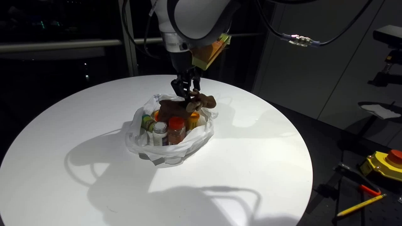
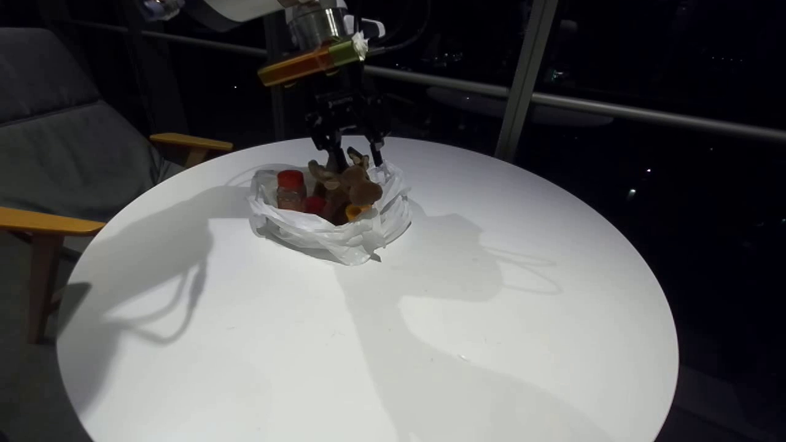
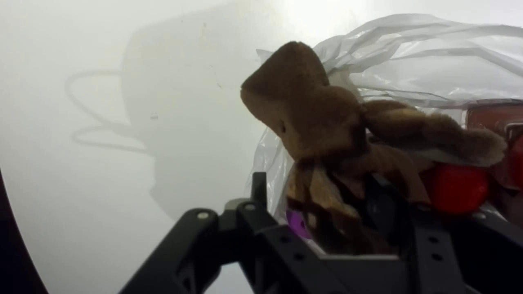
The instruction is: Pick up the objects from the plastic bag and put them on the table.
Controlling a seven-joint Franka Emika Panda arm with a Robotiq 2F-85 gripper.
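Observation:
A brown plush moose [image 1: 174, 109] lies on top of the objects in a white plastic bag [image 1: 194, 146]; it also shows in an exterior view [image 2: 363, 189] and the wrist view [image 3: 306, 110]. My gripper [image 1: 192, 93] points down over the plush. In the wrist view the gripper [image 3: 320, 188] has its fingers apart, with plush antler or ear parts between them; one finger is over the plush's body, the other beside the bag's edge. Also in the bag are a red-capped jar [image 1: 176, 130], a white-capped bottle [image 1: 160, 134], a green can [image 1: 147, 123] and a yellow-orange container [image 1: 193, 121].
The bag stands on a round white table [image 1: 251, 163], its rim open. A purple object [image 3: 298, 223] and a red rounded object [image 3: 459, 188] lie beside the plush. A chair [image 2: 55, 135] stands beside the table. Window rails [image 2: 589, 110] run behind.

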